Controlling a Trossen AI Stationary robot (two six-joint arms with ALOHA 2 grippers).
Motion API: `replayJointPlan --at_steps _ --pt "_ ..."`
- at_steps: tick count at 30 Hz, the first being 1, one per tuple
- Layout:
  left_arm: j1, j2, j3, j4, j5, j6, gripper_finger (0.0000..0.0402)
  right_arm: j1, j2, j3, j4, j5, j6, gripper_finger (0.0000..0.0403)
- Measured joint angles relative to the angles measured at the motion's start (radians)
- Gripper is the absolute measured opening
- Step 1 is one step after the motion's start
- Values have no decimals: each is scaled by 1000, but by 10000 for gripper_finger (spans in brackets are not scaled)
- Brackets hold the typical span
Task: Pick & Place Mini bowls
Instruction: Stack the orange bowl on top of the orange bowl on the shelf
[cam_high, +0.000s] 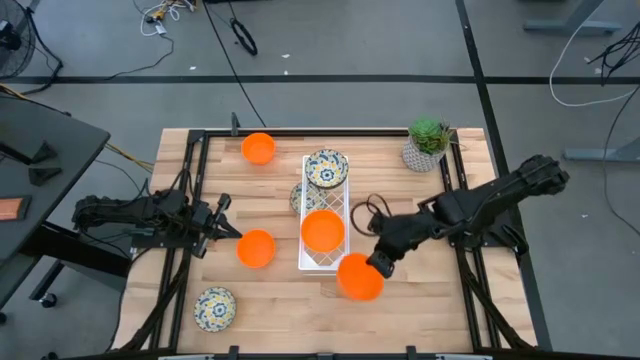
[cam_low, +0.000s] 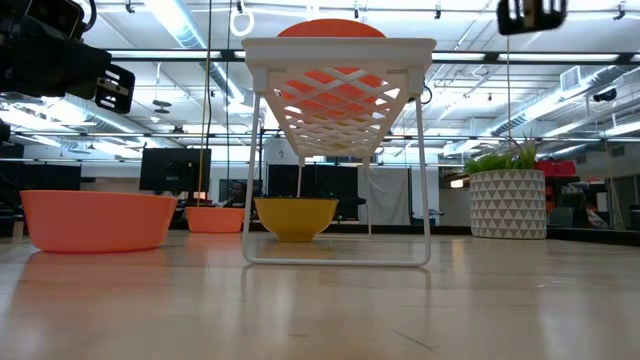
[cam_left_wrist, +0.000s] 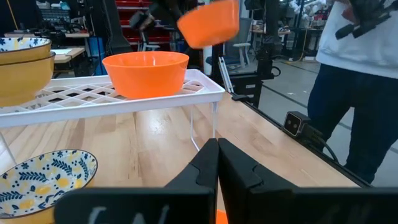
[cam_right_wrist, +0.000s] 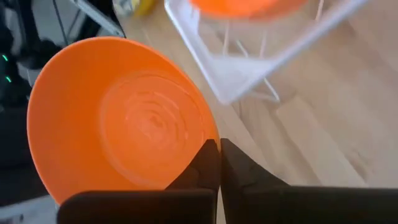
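A: Orange bowl (cam_high: 360, 277) — where is it?
B: Off the rack's (cam_high: 324, 262) near corner, above the bench (cam_high: 430, 300), its rim pinched in the right claw (cam_high: 378, 264).
A: And the left claw (cam_high: 236, 235)?
B: Closed on nothing, left of the rack, beside another orange bowl (cam_high: 256, 248).
A: On the rack?
B: One orange bowl (cam_high: 323, 230), then two stacked floral bowls (cam_high: 326, 168) at the far end.

1. A white rack (cam_high: 324, 222) stands mid-table, three bowls (cam_high: 323, 231) on it.
2. A plant (cam_high: 427, 144) sits at the far right corner.
3. One bowl (cam_high: 214, 307) lies near left, another (cam_high: 258, 148) far left.
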Motion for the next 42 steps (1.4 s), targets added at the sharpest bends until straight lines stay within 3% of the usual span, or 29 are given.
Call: replayJointPlan --at_steps 8,21,35,42 --pt "0 0 0 0 0 0 14 -103 1 105 -30 35 6 0" --pt "0 0 0 0 0 0 14 -243 109 234 -52 67 20 0" --pt "0 0 0 0 0 0 14 -385 192 295 -105 -66 -107 0" --pt "0 0 0 0 0 0 14 -402 196 303 -136 -92 -154 0"
